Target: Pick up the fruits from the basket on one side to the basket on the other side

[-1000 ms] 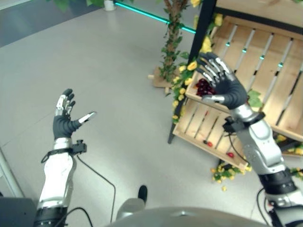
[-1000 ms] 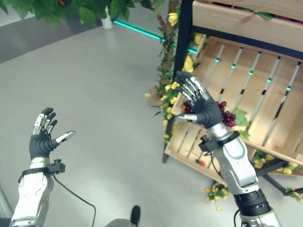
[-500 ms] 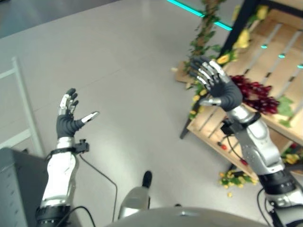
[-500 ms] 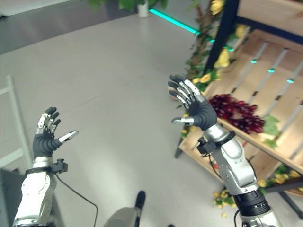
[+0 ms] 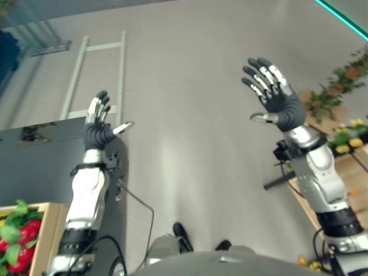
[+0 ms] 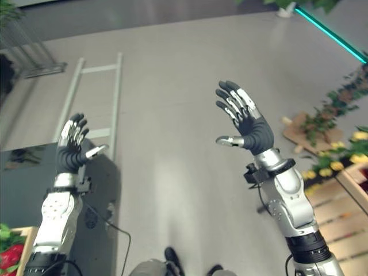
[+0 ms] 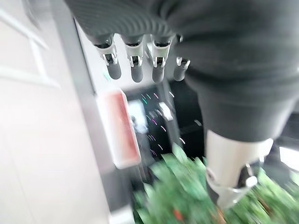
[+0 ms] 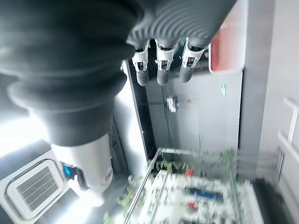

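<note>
Both hands are raised in the air with straight, spread fingers and hold nothing. My left hand (image 5: 96,131) hovers above a dark grey table (image 5: 34,167). My right hand (image 5: 280,105) is up over the bare floor, well right of it. A wooden basket (image 5: 47,241) stands at the table's near left corner, with red fruits (image 5: 20,232) and green leaves in it. At the right edge is part of a wooden crate stand (image 5: 357,168) with yellow flowers (image 5: 348,141). In the wrist views the left hand's fingers (image 7: 133,63) and the right hand's fingers (image 8: 161,65) are straight.
A white ladder-like frame (image 5: 98,72) lies on the grey floor beyond the table. Green vines (image 5: 330,95) wrap an upright tree trunk at the right. A teal light strip (image 6: 330,31) runs along the far right. Open floor lies between the table and the crate stand.
The camera has swung to the left: the crate stand with its dark red fruit slid off to the right, and the table and basket came in. Both hands stay raised and open.
</note>
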`<state>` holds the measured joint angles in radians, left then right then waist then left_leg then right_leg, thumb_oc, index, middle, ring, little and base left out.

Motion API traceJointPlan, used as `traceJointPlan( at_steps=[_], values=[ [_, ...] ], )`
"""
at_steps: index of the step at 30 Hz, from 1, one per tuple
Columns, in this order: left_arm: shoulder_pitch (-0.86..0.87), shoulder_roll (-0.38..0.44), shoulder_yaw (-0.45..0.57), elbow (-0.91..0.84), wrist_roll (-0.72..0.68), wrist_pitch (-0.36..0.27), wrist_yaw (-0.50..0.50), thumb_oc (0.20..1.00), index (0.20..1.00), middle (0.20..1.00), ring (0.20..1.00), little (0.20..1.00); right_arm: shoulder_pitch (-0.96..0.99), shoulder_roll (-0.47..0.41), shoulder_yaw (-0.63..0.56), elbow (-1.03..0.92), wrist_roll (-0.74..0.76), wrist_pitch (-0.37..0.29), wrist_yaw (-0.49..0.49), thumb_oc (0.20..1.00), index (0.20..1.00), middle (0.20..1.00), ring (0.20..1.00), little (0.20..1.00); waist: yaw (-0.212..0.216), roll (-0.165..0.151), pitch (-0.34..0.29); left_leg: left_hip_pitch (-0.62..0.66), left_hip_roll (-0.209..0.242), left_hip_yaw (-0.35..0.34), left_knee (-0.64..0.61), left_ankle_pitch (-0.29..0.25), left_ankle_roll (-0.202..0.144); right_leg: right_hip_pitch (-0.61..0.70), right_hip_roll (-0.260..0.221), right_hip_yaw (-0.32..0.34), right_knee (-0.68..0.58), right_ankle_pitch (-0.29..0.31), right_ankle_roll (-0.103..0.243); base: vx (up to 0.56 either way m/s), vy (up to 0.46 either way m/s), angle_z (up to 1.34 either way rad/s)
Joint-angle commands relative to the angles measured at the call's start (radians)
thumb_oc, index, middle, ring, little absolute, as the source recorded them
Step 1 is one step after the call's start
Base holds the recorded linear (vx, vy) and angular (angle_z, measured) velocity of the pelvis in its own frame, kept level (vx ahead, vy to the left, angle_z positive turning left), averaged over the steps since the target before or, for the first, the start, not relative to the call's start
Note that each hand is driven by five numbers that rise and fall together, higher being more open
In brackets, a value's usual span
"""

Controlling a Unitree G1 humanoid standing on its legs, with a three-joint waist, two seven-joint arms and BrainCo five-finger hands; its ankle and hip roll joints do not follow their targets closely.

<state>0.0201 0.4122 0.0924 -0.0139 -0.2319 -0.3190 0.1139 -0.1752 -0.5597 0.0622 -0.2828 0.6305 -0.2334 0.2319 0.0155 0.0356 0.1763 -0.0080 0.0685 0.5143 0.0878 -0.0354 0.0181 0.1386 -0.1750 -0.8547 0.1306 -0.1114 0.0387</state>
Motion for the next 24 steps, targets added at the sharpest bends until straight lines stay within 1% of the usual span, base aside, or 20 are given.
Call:
traceJointPlan(
  at_steps=[1,2,3,4,5,6,8,9,11,12,13,14,15,16,18,19,21,22,23,24],
  values=[
    [-0.022,0.071,0.043,-0.048,-0.012,-0.051,0.005,1.0,1.0,1.0,1.0,1.0,0.009,0.043,-0.032,-0.034,-0.025,-0.057,-0.001,1.0,1.0,1.0,1.0,1.0,0.017,-0.061,-0.062,0.067,0.044,0.002,0.077,-0.128,-0.065,-0.059,-0.005,-0.015,-0.087,0.069,0.028,0.04,0.246,0.7],
    [-0.014,0.078,0.053,-0.052,-0.005,-0.049,0.009,1.0,1.0,1.0,1.0,1.0,0.004,0.059,-0.026,-0.023,-0.036,-0.059,-0.007,1.0,1.0,1.0,1.0,1.0,0.031,-0.064,-0.064,0.068,0.021,-0.015,0.041,-0.12,-0.053,-0.059,-0.014,-0.021,-0.083,0.083,0.041,0.04,0.185,0.75],
    [-0.013,0.078,0.053,-0.052,-0.005,-0.049,0.01,1.0,1.0,1.0,1.0,1.0,0.004,0.06,-0.026,-0.023,-0.036,-0.059,-0.007,1.0,1.0,1.0,1.0,1.0,0.03,-0.064,-0.064,0.069,0.02,-0.015,0.039,-0.119,-0.053,-0.059,-0.015,-0.021,-0.082,0.083,0.041,0.06,0.298,0.55],
    [0.001,0.081,0.07,-0.062,0.001,-0.049,0.011,1.0,1.0,1.0,1.0,1.0,-0.003,0.074,-0.018,-0.018,-0.046,-0.059,-0.01,1.0,1.0,1.0,1.0,1.0,0.056,-0.061,-0.063,0.07,-0.001,-0.036,0.008,-0.116,-0.043,-0.054,-0.027,-0.031,-0.078,0.094,0.053,0.05,0.227,0.26],
    [0.008,0.081,0.079,-0.065,0.003,-0.05,0.013,1.0,1.0,1.0,1.0,1.0,-0.004,0.08,-0.015,-0.016,-0.053,-0.059,-0.012,1.0,1.0,1.0,1.0,1.0,0.068,-0.06,-0.063,0.07,-0.013,-0.048,-0.004,-0.115,-0.039,-0.052,-0.034,-0.035,-0.073,0.1,0.06,0.05,0.234,0.3],
    [0.01,0.082,0.081,-0.068,0.003,-0.049,0.013,1.0,1.0,1.0,1.0,1.0,-0.005,0.081,-0.014,-0.015,-0.054,-0.059,-0.012,1.0,1.0,1.0,1.0,1.0,0.064,-0.061,-0.063,0.072,-0.016,-0.051,-0.009,-0.113,-0.037,-0.051,-0.037,-0.037,-0.072,0.101,0.063,0.04,0.175,0.43],
    [0.023,0.085,0.101,-0.077,0.001,-0.052,0.016,1.0,1.0,1.0,1.0,1.0,-0.008,0.093,-0.006,-0.013,-0.067,-0.058,-0.013,1.0,1.0,1.0,1.0,1.0,0.091,-0.058,-0.058,0.063,-0.038,-0.08,-0.015,-0.111,-0.03,-0.049,-0.06,-0.054,-0.058,0.111,0.076,0.06,0.224,0.47],
    [0.035,0.087,0.121,-0.09,0.001,-0.057,0.018,1.0,1.0,1.0,1.0,1.0,-0.012,0.102,0.002,-0.009,-0.077,-0.056,-0.014,1.0,1.0,1.0,1.0,1.0,0.115,-0.052,-0.056,0.06,-0.05,-0.094,-0.019,-0.116,-0.028,-0.047,-0.079,-0.063,-0.053,0.12,0.086,0.08,0.258,0.38],
    [0.052,0.087,0.144,-0.106,0.0,-0.062,0.02,1.0,1.0,1.0,1.0,1.0,-0.015,0.111,0.01,-0.007,-0.086,-0.053,-0.012,1.0,1.0,1.0,1.0,1.0,0.134,-0.046,-0.058,0.061,-0.064,-0.111,-0.025,-0.123,-0.021,-0.043,-0.102,-0.076,-0.031,0.126,0.097,0.07,0.21,0.35],
    [0.054,0.087,0.145,-0.108,0.0,-0.062,0.021,1.0,1.0,1.0,1.0,1.0,-0.015,0.112,0.011,-0.007,-0.087,-0.053,-0.012,1.0,1.0,1.0,1.0,1.0,0.133,-0.046,-0.058,0.062,-0.065,-0.112,-0.026,-0.124,-0.02,-0.043,-0.105,-0.076,-0.027,0.125,0.099,0.06,0.151,0.28],
    [0.055,0.084,0.148,-0.11,0.0,-0.06,0.027,1.0,1.0,1.0,1.0,1.0,-0.014,0.112,0.017,-0.004,-0.093,-0.052,-0.011,1.0,1.0,1.0,1.0,1.0,0.141,-0.039,-0.055,0.063,-0.072,-0.131,-0.024,-0.128,-0.014,-0.048,-0.118,-0.062,0.004,0.117,0.103,0.08,0.111,0.21],
    [0.049,0.089,0.14,-0.107,-0.002,-0.059,0.031,1.0,1.0,1.0,1.0,1.0,-0.004,0.108,0.011,-0.01,-0.096,-0.048,-0.009,1.0,1.0,1.0,1.0,1.0,0.113,-0.033,-0.048,0.066,-0.077,-0.17,-0.026,-0.132,-0.01,-0.09,-0.104,0.058,0.036,0.097,0.104,0.16,0.22,0.36],
    [0.035,0.083,0.121,-0.086,-0.012,-0.068,0.039,1.0,1.0,1.0,1.0,1.0,0.01,0.095,-0.001,-0.012,-0.099,-0.048,-0.009,1.0,1.0,1.0,1.0,1.0,0.056,-0.023,-0.031,0.084,-0.085,-0.23,-0.024,-0.145,-0.011,-0.18,-0.051,0.308,0.073,0.066,0.119,0.1,0.18,0.95],
    [0.019,0.077,0.106,-0.07,-0.016,-0.073,0.042,1.0,1.0,1.0,1.0,1.0,0.024,0.09,-0.013,-0.012,-0.097,-0.048,-0.011,1.0,1.0,1.0,1.0,1.0,0.036,-0.025,-0.029,0.076,-0.094,-0.242,-0.021,-0.128,-0.006,-0.211,-0.032,0.39,0.066,0.07,0.106,0.09,0.149,1.37],
    [-0.004,0.073,0.085,-0.057,-0.017,-0.077,0.04,1.0,1.0,1.0,1.0,1.0,0.047,0.09,-0.031,-0.016,-0.104,-0.049,-0.01,1.0,1.0,1.0,1.0,1.0,0.009,-0.025,-0.035,0.08,-0.106,-0.326,-0.028,-0.126,-0.003,-0.228,0.023,0.547,0.052,0.044,0.104,0.06,0.0,1.5],
    [-0.004,0.074,0.084,-0.057,-0.017,-0.077,0.04,1.0,1.0,1.0,1.0,1.0,0.047,0.09,-0.031,-0.016,-0.104,-0.049,-0.01,1.0,1.0,1.0,1.0,1.0,0.008,-0.027,-0.036,0.076,-0.107,-0.326,-0.029,-0.121,-0.002,-0.23,0.022,0.546,0.049,0.048,0.103,0.07,-0.04,1.21],
    [-0.028,0.067,0.056,-0.042,-0.031,-0.08,0.023,1.0,1.0,1.0,1.0,1.0,0.077,0.085,-0.061,-0.028,-0.114,-0.049,-0.008,1.0,1.0,1.0,1.0,1.0,-0.03,-0.03,-0.042,0.068,-0.119,-0.431,-0.032,-0.108,-0.002,-0.257,0.102,0.766,0.05,0.035,0.104,0.09,-0.075,1.12],
    [-0.042,0.065,0.043,-0.039,-0.038,-0.078,0.018,1.0,1.0,1.0,1.0,1.0,0.087,0.087,-0.074,-0.027,-0.113,-0.052,-0.013,1.0,1.0,1.0,1.0,1.0,-0.042,-0.033,-0.045,0.062,-0.126,-0.479,-0.034,-0.1,-0.003,-0.262,0.127,0.846,0.042,0.04,0.103,0.08,-0.123,1.24],
    [-0.053,0.063,0.034,-0.039,-0.04,-0.08,0.012,1.0,1.0,1.0,1.0,1.0,0.09,0.087,-0.081,-0.028,-0.118,-0.056,-0.018,1.0,1.0,1.0,1.0,1.0,-0.041,-0.037,-0.045,0.055,-0.131,-0.513,-0.032,-0.095,-0.004,-0.256,0.14,0.884,0.029,0.042,0.097,0.02,-0.242,1.83],
    [-0.066,0.06,0.02,-0.044,-0.038,-0.073,-0.002,1.0,1.0,1.0,1.0,1.0,0.091,0.086,-0.095,-0.027,-0.128,-0.059,-0.023,1.0,1.0,1.0,1.0,1.0,-0.023,-0.055,-0.054,0.036,-0.139,-0.573,-0.029,-0.073,-0.008,-0.224,0.14,0.862,-0.004,0.037,0.072,-0.01,-0.199,1.47]
  ],
)
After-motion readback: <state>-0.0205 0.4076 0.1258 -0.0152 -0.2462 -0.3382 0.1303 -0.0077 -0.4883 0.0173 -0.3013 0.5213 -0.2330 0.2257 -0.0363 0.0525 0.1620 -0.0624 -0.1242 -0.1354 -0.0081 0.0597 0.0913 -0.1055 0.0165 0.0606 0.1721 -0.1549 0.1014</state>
